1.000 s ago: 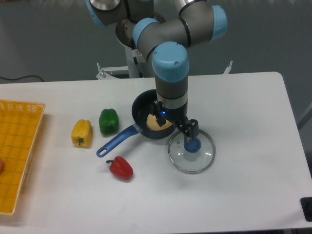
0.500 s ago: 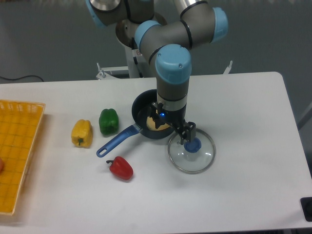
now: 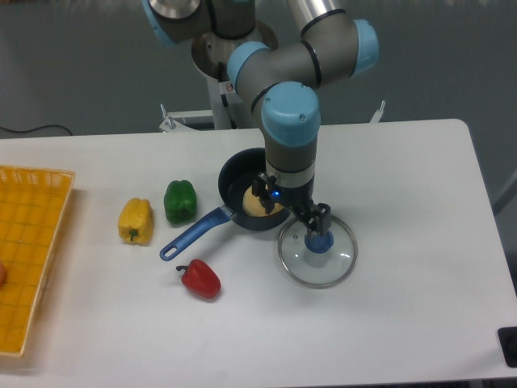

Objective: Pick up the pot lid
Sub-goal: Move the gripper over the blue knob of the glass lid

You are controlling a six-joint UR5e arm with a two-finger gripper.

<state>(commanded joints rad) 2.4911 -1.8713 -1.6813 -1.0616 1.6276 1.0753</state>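
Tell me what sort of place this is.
Most likely a robotics lab or test station with kitchen things: a robot arm hangs over a white tabletop that bears a blue-handled pan and a pot lid.

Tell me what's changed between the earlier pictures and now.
The arm above the open hand has shifted slightly right and down in the picture. Nothing has been gripped or let go. The lid with its blue knob, the pan and the green, yellow and red vegetables stayed put.
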